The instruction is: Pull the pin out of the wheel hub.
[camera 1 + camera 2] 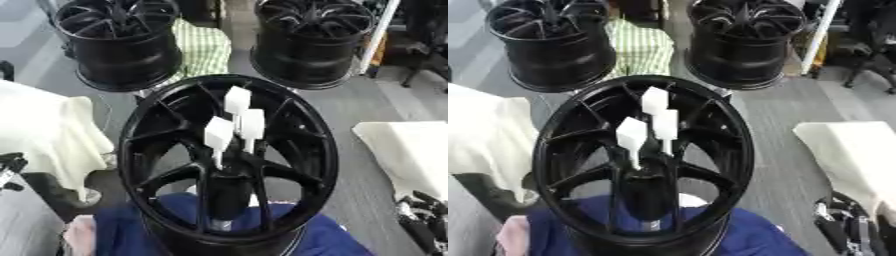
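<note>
A black spoked wheel hub (149, 125) stands tilted in the middle, its open face toward me. Three white pins with flat rectangular heads stick out of its centre: one at the top (237, 100), one at the right (252, 123), one lower left (219, 133). Their thin stems run down toward the hub's centre (229, 172). My right hand (846, 227) rests at the lower right corner, fingers relaxed and holding nothing, well away from the pins. Only a small part of my left hand (10, 167) shows at the left edge.
Two more black wheels stand at the back, left (118, 42) and right (315, 40), with a green checked cloth (203, 47) between them. White padding lies at the left (44, 130) and the right (411, 150). A blue cloth (332, 242) lies under the hub.
</note>
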### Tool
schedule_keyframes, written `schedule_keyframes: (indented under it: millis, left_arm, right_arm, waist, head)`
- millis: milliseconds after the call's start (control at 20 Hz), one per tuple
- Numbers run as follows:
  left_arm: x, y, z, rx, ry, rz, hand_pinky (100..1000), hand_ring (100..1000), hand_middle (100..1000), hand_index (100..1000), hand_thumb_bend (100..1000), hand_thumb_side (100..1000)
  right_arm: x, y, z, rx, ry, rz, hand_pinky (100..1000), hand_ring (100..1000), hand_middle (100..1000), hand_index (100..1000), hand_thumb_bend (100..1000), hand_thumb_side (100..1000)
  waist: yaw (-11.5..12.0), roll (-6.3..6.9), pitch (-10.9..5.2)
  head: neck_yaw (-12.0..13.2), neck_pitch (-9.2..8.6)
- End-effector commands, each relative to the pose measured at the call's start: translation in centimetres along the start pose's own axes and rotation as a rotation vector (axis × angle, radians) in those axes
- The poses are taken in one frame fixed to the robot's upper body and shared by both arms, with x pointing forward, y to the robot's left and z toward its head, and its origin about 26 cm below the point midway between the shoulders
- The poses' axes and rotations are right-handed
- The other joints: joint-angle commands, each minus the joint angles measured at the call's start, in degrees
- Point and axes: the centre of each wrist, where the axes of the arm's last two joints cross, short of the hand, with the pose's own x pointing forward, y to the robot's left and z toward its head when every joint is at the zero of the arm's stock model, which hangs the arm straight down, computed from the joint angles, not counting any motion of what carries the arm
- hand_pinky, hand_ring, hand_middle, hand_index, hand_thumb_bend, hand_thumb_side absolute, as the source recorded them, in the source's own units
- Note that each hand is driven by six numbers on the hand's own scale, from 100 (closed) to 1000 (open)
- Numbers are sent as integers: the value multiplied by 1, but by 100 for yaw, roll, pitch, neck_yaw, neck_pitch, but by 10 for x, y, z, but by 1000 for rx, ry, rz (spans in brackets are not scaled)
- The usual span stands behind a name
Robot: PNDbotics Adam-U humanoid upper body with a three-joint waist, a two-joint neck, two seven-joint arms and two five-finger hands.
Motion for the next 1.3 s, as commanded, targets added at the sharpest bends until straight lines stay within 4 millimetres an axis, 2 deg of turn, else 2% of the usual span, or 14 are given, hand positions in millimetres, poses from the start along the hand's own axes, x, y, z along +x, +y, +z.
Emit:
schedule_keyframes:
  millis: [50,400,600,950,1300]
  left_arm:
    - [7,-8,4,58,2,38,591,863,705,827,339,603]
    - [17,-38,8,55,1,106,571,843,674,808,265,574]
    - [15,-48,11,60,15,120,560,826,653,797,217,561]
    - [14,-55,11,54,14,97,546,812,633,786,163,541]
    - [10,-59,8,36,22,81,538,804,625,781,159,532]
  right_arm:
    - [5,-6,-4,-15,-21,4,565,515,599,791,101,294]
    - [4,-6,-3,-16,-18,3,565,515,599,790,106,297]
    - [4,-6,-3,-15,-18,3,566,515,599,790,108,298]
    - [3,-7,-2,-19,-16,6,566,515,599,790,114,301]
    - [3,-9,-2,-25,-16,8,566,515,599,790,119,303]
  waist:
    - [18,0,-35]
    - [36,-32,-43]
    - [45,-44,-38]
    - [76,-44,-46]
    - [120,-31,-57]
  head:
    - [-6,-8]
    - [10,-5]
    - [16,-20]
    - [37,-38]
    - [35,-56]
